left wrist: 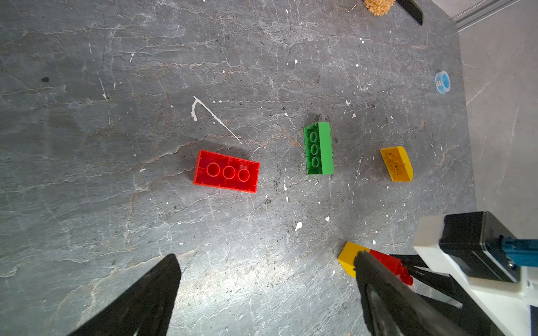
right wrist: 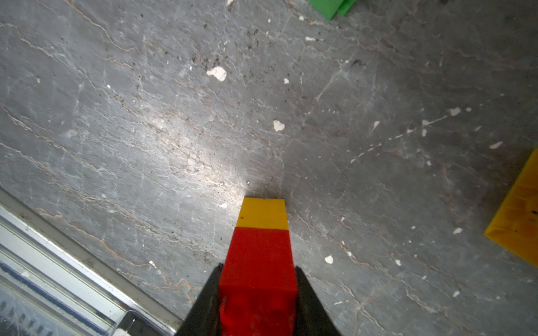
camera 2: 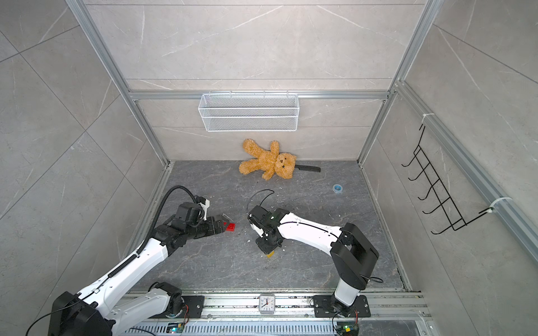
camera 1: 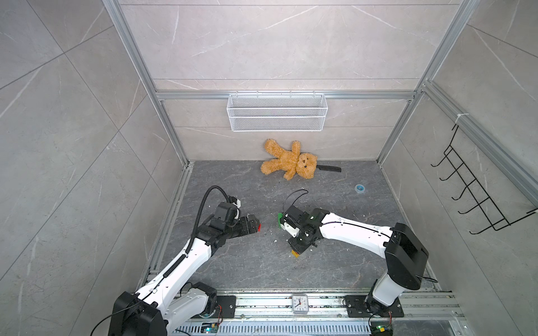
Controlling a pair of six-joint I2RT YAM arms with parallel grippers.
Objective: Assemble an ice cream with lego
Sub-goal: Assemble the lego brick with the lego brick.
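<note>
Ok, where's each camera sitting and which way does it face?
Top views: high above the front rail, looking down at floor; left arm, right arm show.
Left wrist: on left arm, looks down past open left claw at long red brick, green brick.
Right wrist: on right arm, looks down along right claw, shut on stem.
Shared: both wrist views show stem, green brick.

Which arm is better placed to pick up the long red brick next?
Left. The left pincer is open and the long red brick lies free just ahead; the right pincer is shut on the red and yellow stack.
</note>
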